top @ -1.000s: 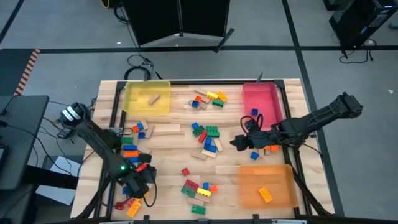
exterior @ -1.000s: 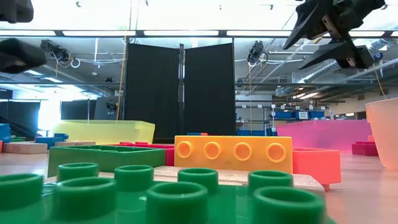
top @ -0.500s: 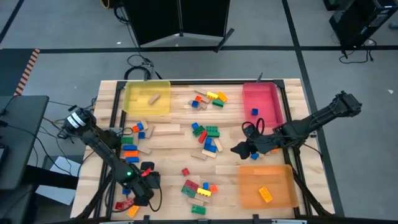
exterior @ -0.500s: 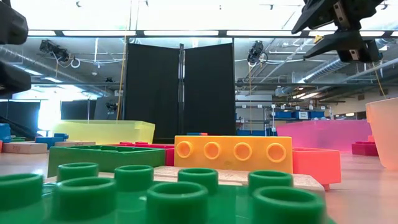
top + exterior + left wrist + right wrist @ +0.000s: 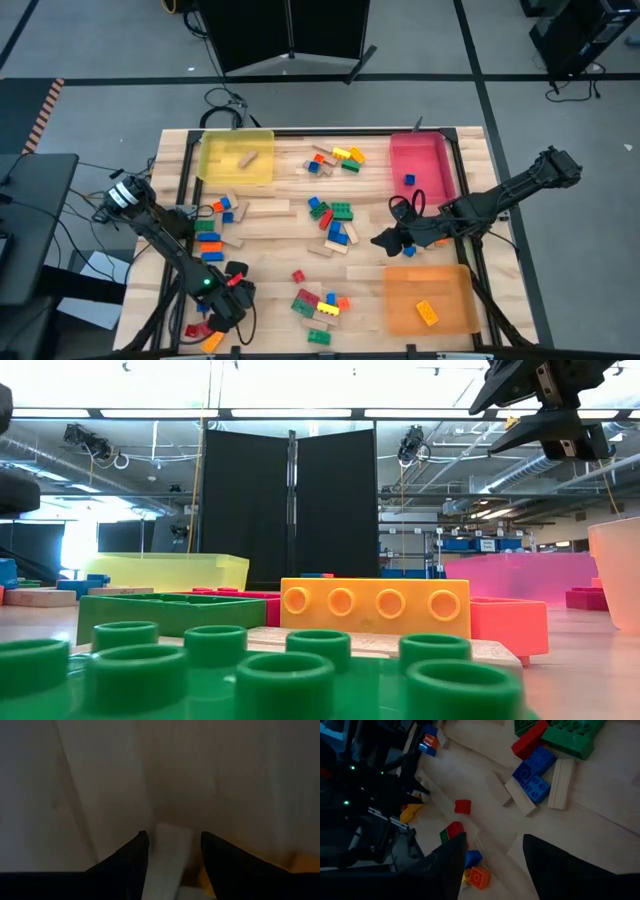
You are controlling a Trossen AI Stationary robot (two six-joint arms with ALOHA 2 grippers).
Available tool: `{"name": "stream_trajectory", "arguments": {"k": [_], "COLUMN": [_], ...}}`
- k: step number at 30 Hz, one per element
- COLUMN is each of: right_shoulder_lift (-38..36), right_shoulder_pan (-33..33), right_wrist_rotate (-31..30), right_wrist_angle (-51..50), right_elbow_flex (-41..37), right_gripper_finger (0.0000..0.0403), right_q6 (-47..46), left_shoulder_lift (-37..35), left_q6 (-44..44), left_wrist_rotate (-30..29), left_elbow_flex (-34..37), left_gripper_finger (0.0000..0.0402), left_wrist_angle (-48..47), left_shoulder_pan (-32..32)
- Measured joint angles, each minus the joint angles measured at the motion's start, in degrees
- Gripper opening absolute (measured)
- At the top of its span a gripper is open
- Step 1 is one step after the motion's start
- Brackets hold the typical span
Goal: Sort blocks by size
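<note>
Wooden block: a pale tan block [image 5: 169, 851] sits between the fingers of the left pincer [image 5: 222, 312], which is still open around it, low at the table's [image 5: 280, 235] near-left corner.
Change, left arm: over the last second this arm sank a little over the corner pile and is still moving.
Change, right arm: the right pincer [image 5: 385, 238] slid a little toward the near edge and stopped; it hangs above bare wood just off the orange tray [image 5: 460, 310], fingers apart, nothing between them.
Blocks: most bricks [image 5: 335, 225] lie loose mid-table, with more in a cluster [image 5: 318, 305] near the front edge.
Trays: the yellow tray [image 5: 236, 157] holds one tan piece, the red tray [image 5: 418, 165] one blue brick, the orange tray one orange brick.
Meaning: sorting looks barely begun; the left arm appears ready to grip its block, while the right arm has yet to choose a piece.
</note>
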State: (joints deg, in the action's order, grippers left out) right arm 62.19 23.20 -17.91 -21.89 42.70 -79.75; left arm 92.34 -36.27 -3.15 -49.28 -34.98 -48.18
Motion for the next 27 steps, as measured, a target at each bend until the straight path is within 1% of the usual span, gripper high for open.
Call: {"name": "stream_trajectory", "arguments": {"k": [9, 11, 14, 19, 24, 27], "right_shoulder_lift": [0.0, 0.0, 0.0, 0.0, 0.0, 0.0], "right_shoulder_pan": [-0.1, -0.1, -0.1, 0.0, 0.0, 0.0], "right_wrist_rotate": [0.0, 0.0, 0.0, 0.2, 3.6, 5.5], "right_wrist_angle": [0.0, 0.0, 0.0, 0.0, 0.0, 0.0], "right_elbow_flex": [0.0, 0.0, 0.0, 0.0, 0.0, 0.0], "right_gripper_finger": [0.0209, 0.0209, 0.0209, 0.0209, 0.0209, 0.0209], "right_q6": [0.0, 0.0, 0.4, 3.7, 6.6, 8.8], "left_shoulder_lift": [1.6, 1.6, 1.6, 1.6, 1.9, 2.0], "left_q6": [0.2, 1.5, 1.7, -0.2, -4.1, -9.1], "left_wrist_rotate": [-1.5, -1.6, -1.7, -1.9, -2.3, -3.8], "left_elbow_flex": [-0.2, -0.2, -0.2, -0.2, -1.6, -3.3], "left_gripper_finger": [0.0188, 0.0186, 0.0166, 0.0102, 0.01, 0.01], "left_wrist_angle": [-2.2, -2.3, -2.4, -2.3, -2.9, -2.4], "left_shoulder_pan": [0.0, 0.0, 0.1, 0.1, 0.2, 0.2]}}
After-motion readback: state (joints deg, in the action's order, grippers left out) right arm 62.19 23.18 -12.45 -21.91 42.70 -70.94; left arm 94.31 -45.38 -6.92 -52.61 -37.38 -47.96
